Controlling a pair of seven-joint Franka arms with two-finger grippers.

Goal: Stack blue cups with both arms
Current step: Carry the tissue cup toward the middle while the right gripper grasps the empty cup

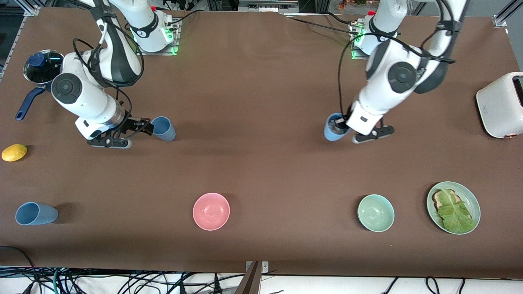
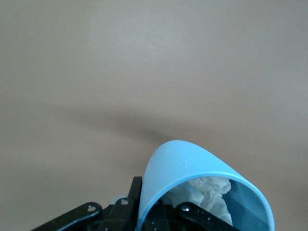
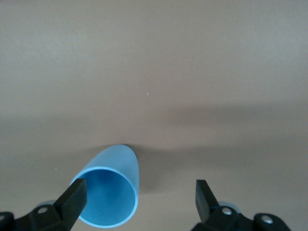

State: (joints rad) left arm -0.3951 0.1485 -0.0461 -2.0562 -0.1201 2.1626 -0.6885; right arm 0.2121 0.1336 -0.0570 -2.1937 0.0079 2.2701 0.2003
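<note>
No stacking yet: at right of centre, the left gripper [image 1: 342,127] pinches the rim of one blue cup [image 1: 334,127]. At left, the right gripper [image 1: 141,125] has its fingers spread beside a second cup [image 1: 164,128] on the counter [image 1: 261,163].

place: robotics lab | we see two white arms [image 1: 380,98] bolted at the frame's top | brown table [image 1: 261,81] staged with kitchen props | loose cables [image 1: 122,281] along the bottom edge

No legible text, labels, brands, numbers or signs anywhere. Dark markings on the white arms' joint collars and on the toaster [image 1: 500,105]: too small to read.
</note>
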